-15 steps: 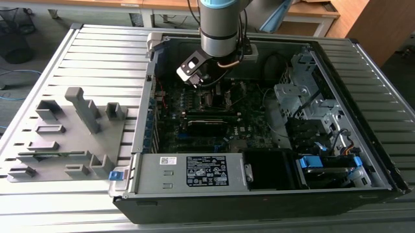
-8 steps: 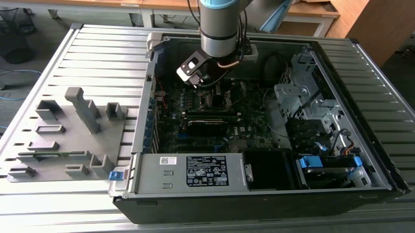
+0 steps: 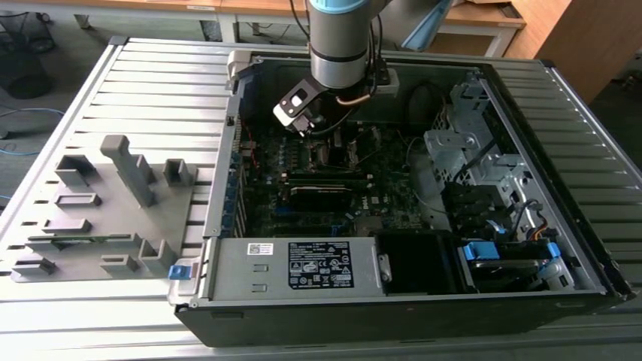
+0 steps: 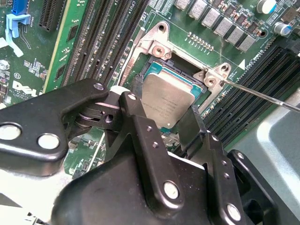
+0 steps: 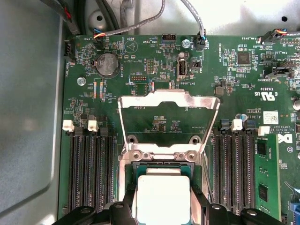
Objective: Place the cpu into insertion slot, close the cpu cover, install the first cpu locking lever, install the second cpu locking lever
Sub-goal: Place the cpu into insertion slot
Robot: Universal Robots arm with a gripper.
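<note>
In both wrist views my gripper has one black finger on each side of the cpu, a flat silver-tan square. It is shut on the cpu's edges. The cpu sits in or just over the insertion slot, and I cannot tell whether it is fully seated. The cpu cover, a silver frame with a square window, stands swung open beyond the slot. A thin metal lever rod sticks out beside the socket corner. In the exterior view the gripper is low inside the open computer case.
Long black memory slots flank the socket, with one green memory stick fitted. Cables run near the board's edge. In the exterior view a grey fixture plate lies left of the case, with the power supply in front and drive cages at right.
</note>
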